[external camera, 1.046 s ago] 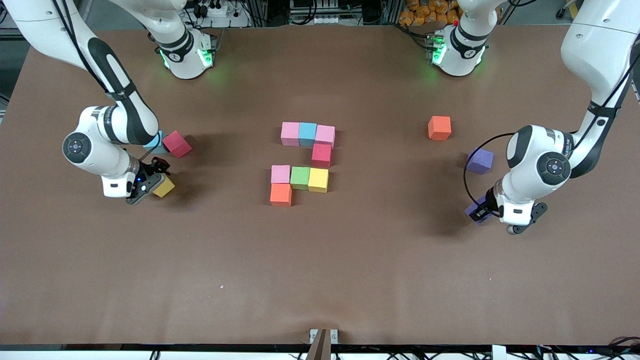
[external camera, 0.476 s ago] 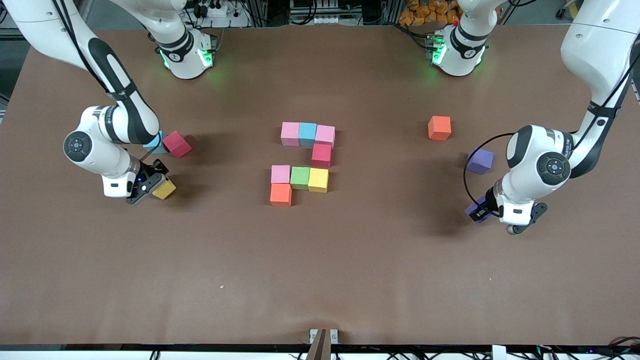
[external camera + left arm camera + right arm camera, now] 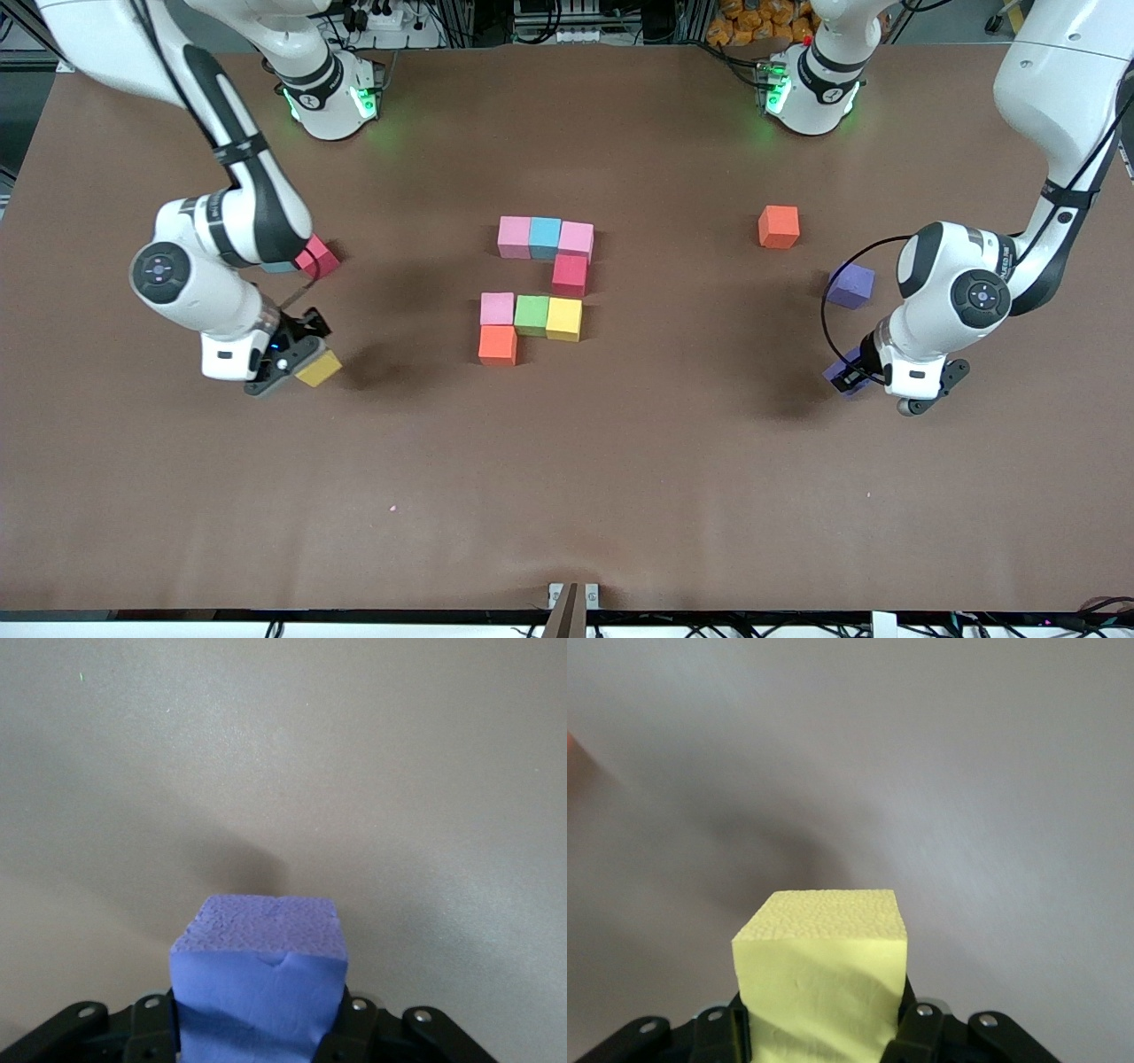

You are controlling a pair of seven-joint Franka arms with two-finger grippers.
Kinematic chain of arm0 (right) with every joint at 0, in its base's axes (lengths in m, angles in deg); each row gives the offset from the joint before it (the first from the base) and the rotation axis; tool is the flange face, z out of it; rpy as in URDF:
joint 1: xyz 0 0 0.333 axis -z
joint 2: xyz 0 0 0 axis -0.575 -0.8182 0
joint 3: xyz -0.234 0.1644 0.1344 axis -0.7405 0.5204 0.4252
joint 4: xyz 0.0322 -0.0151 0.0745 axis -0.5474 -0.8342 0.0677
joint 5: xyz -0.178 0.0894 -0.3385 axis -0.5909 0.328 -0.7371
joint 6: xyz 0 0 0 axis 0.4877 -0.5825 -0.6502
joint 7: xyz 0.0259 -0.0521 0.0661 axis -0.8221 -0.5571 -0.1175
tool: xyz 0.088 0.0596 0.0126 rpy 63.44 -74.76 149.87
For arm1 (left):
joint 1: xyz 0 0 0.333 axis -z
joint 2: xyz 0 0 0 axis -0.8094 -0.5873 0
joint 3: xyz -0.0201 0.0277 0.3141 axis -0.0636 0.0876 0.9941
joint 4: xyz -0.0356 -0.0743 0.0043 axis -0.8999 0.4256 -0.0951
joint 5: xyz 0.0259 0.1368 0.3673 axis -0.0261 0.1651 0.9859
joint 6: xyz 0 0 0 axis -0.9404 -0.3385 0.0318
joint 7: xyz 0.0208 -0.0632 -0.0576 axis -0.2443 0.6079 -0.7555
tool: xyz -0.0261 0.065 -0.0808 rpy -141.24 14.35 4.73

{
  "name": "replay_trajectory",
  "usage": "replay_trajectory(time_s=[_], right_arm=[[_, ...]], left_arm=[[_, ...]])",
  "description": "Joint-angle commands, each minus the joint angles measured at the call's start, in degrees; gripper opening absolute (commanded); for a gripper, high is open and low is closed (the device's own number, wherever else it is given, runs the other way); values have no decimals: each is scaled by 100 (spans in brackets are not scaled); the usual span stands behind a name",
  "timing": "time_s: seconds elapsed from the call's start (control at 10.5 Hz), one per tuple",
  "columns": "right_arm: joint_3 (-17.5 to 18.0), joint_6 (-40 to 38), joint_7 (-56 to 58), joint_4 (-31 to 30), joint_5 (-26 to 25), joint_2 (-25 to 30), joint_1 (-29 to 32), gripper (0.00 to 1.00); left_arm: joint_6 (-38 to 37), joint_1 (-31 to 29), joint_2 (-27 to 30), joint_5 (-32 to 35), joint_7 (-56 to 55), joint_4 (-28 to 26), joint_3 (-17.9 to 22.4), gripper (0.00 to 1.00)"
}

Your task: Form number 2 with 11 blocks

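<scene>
We are carrying the yellow block [image 3: 319, 368] clenched in the right gripper [image 3: 297, 361] over bare table; the left gripper [image 3: 849, 374] is gripping a purple block [image 3: 259, 979]. We should be lowering squarely beside the orange block [image 3: 498, 345] of the unfinished 2 [image 3: 538, 288].

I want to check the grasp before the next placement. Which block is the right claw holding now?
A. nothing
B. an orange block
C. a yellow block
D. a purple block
C: the right claw is shut on a yellow block, seen between its fingers.

Eight-cube partial number 2 [image 3: 537, 288] mid-table; yellow block [image 3: 319, 368] and purple block [image 3: 840, 372] apparently lifted
</scene>
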Motion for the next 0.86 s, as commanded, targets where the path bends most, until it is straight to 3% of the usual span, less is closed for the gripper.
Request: replay_trajectory(time_s=[0.0,0.1,0.57,0.76], right_arm=[[0,-243,-1117,1247,40,-745,-560,24],[0,-401,-1549,1835,145,-1122,-772,24],[-87,-1052,-4569,3192,155,-1916,-1870,24],[-149,-1009,-4813,3282,-56,-2057,-1943,24]], left_arm=[[-69,25,49,105,-168,24,-9,42],[-69,25,49,105,-168,41,0,42],[-69,25,40,105,-168,50,-9,42],[-69,25,40,105,-168,50,0,42]])
